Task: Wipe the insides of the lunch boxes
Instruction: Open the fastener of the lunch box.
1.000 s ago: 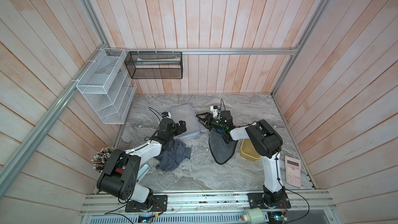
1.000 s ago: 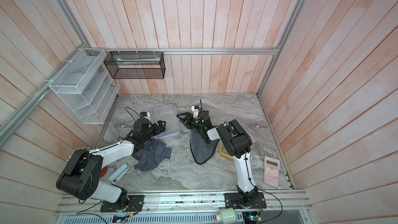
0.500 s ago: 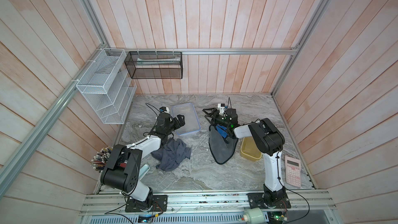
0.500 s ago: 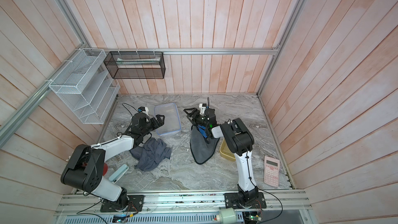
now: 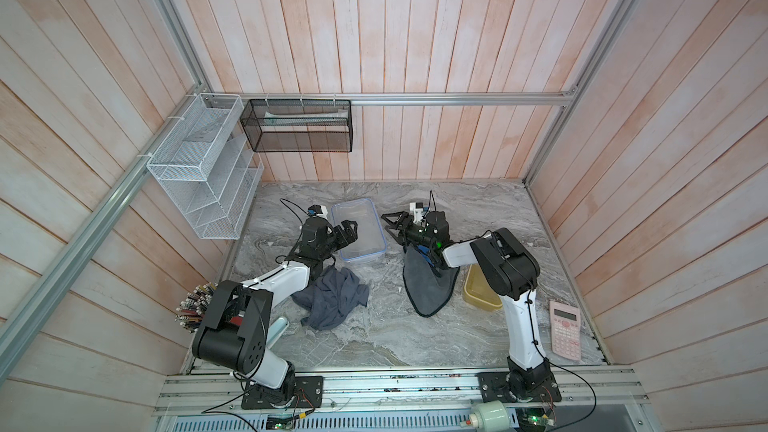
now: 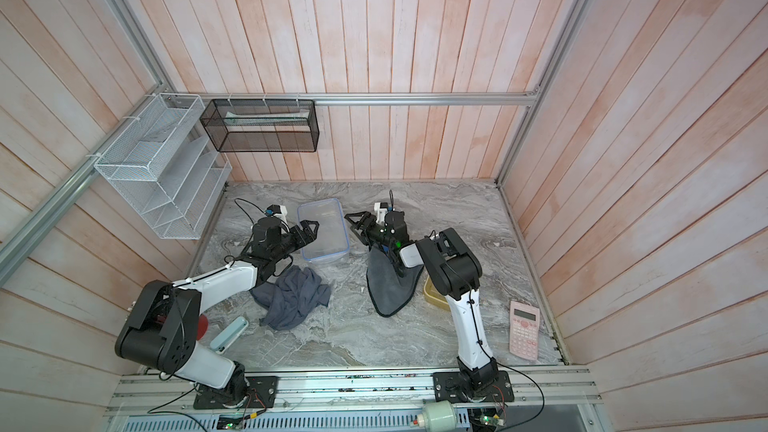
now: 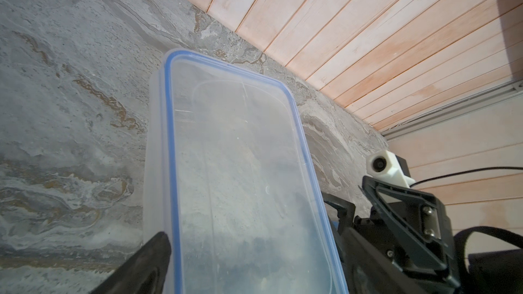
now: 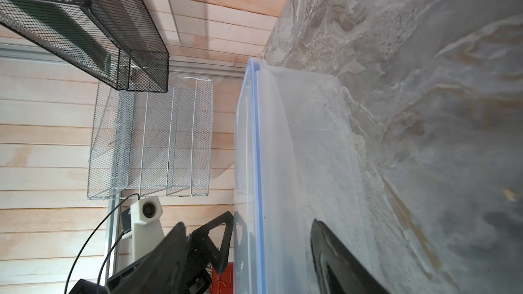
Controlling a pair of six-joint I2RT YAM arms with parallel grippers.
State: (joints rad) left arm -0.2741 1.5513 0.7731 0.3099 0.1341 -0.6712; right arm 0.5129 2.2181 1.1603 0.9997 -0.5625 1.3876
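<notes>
Spread wide, the left pincer (image 5: 353,231) is being held low at the left long side of the clear lunch box (image 5: 361,254), with nothing being pinched. In the left wrist view one of its fingers (image 7: 144,264) is being shown just outside the box's near corner. The right pincer (image 5: 388,225) is being held opposite, just beside the box's right long side, its jaws likewise parted and empty. In the right wrist view the box's top edge is being framed between its two fingers.

The clear lunch box is being borne upright by the bench (image 5: 395,338), toward the back wall, between the two pincers, and a blue rim (image 7: 169,148) is being seen running round its top. The amber-yellow lunch box (image 5: 478,297) is being partly hidden by the right arm, nearer the front and well apart from the clear one.

A dark grey cloth (image 5: 428,288) is being seen spread on the bench under the right arm, just beside the amber-yellow lunch box, and a crumpled cloth (image 5: 334,299) is being seen beside the left arm.
</notes>
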